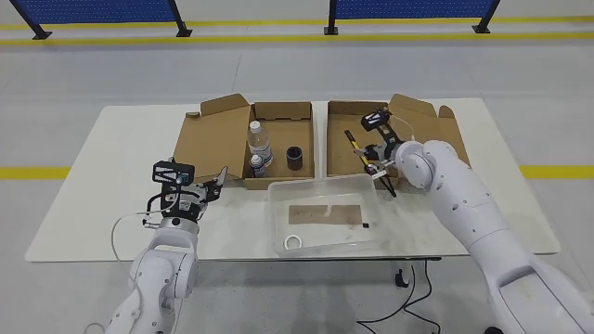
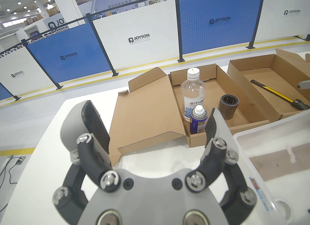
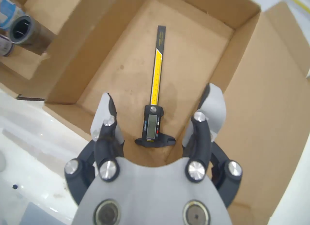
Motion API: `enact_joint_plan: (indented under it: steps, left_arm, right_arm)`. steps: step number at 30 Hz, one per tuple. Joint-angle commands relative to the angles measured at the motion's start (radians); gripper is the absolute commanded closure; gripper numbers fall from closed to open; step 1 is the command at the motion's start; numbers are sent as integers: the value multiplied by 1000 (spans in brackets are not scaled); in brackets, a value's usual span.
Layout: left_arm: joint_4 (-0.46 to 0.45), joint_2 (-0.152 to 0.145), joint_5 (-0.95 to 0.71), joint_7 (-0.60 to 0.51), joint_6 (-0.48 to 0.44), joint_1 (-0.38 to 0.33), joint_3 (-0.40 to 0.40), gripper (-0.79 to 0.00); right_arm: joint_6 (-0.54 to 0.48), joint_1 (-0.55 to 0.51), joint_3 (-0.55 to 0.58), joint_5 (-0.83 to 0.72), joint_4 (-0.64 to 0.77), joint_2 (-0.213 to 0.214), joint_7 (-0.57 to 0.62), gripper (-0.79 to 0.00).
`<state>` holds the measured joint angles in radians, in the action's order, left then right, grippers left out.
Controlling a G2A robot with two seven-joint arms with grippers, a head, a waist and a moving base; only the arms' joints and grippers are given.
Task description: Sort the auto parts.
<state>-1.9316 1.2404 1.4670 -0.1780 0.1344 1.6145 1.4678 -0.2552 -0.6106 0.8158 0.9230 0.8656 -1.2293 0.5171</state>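
Cardboard flap (image 1: 212, 144) left of centre; below it we see the left gripper (image 2: 150, 109) spread wide over bare white table (image 1: 111, 176). Centre, the left box (image 1: 288, 128) holds a clear bottle (image 1: 259, 141), spray can (image 1: 256, 164) and dark cylinder (image 1: 295, 158); rightward, the right gripper (image 3: 158, 92) hangs parted above the slim black-and-yellow caliper (image 3: 157, 70) lying flat in the right box (image 3: 193, 49).

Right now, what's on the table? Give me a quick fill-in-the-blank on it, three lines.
1. The black-and-yellow tool under the right claw is a digital ____.
2. The cardboard box with the clear bottle, spray can and linear bearing holds ____ items.
3. The left claw holds nothing and is ____.
Missing words: caliper; three; open.
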Motion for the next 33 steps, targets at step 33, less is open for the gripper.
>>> enact_joint_plan:
  steps: [33]
  left_arm:
    - [0, 0, 0, 0, 0, 0, 0, -785]
  right_arm:
    - [-235, -309, -1, -62, 717, 83, 440, -785]
